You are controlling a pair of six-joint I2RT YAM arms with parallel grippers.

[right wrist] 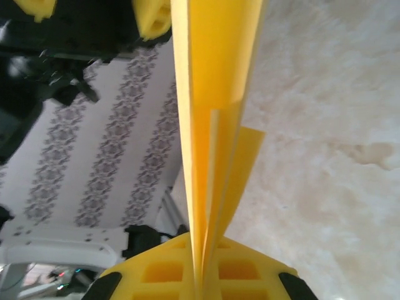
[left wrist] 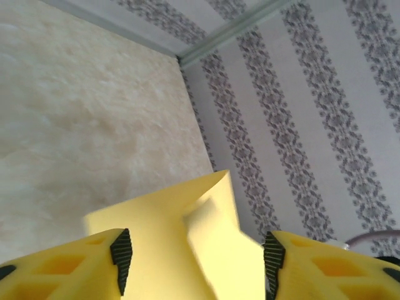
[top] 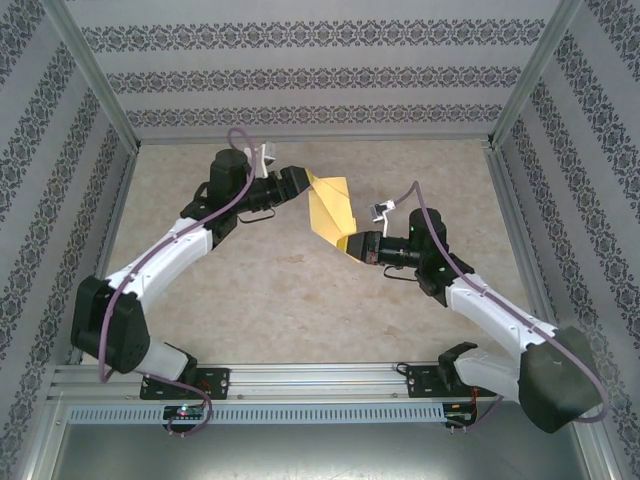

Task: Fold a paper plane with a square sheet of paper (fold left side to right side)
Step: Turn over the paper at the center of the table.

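Mid-fold, up in the air; reads as a regrip rather than a crease being pressed. Gripping the lower tip of the folded paper [top: 330,205] with the right gripper [right wrist: 200,278], jaws closed tight on it. Holding it clear of the worktop [top: 250,290], roughly midway between the two arms. Straddling the upper end with the left gripper [left wrist: 197,253], jaws apart, not pinching, with the paper filling the space between them in the left wrist view. Next, probably: close the left jaws on the free left layer and carry it over to the right side. Needs aligned edges and a firm right grip, maybe a flat set-down for creasing. Yellow-orange, matte, unmarked, already several layers. Tapers toward the right jaws, flaps slightly splayed edge-on, one loose corner sticking out.
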